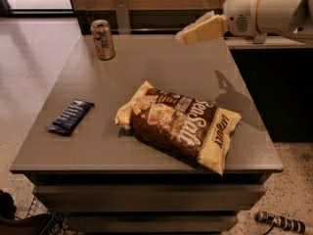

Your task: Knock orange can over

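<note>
The orange can (102,39) stands upright near the far left corner of the grey table (161,67), its silver top facing up. My gripper (198,31) comes in from the upper right on a white arm (271,9). It hangs above the table's far edge, well to the right of the can and apart from it. It holds nothing that I can see.
A brown and yellow chip bag (181,124) lies in the middle right of the table. A dark blue wrapped bar (71,116) lies near the left edge. A dark counter (274,82) stands to the right of the table.
</note>
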`<state>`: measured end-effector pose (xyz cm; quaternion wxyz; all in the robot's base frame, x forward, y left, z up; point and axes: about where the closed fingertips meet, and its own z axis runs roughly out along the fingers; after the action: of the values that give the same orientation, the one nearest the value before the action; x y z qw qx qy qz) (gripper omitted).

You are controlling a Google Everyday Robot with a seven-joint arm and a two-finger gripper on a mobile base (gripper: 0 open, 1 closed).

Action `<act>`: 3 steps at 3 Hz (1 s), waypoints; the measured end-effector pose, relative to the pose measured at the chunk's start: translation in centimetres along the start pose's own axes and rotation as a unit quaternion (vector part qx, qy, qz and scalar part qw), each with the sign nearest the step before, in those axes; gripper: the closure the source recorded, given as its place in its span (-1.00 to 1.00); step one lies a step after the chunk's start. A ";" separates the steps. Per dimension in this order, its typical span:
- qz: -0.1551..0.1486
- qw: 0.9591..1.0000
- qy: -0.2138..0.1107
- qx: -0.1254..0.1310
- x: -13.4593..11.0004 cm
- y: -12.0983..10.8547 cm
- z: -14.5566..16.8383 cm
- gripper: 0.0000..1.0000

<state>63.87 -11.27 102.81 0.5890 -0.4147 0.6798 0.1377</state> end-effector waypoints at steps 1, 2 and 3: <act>0.000 1.000 0.000 0.000 0.0 0.0 0.0 -1.00; 0.008 1.000 0.013 0.004 1.5 0.3 2.7 -1.00; 0.020 1.000 0.023 0.004 3.3 1.1 6.4 -1.00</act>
<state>67.60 -7.55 97.76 0.5718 -0.4022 0.7018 0.1372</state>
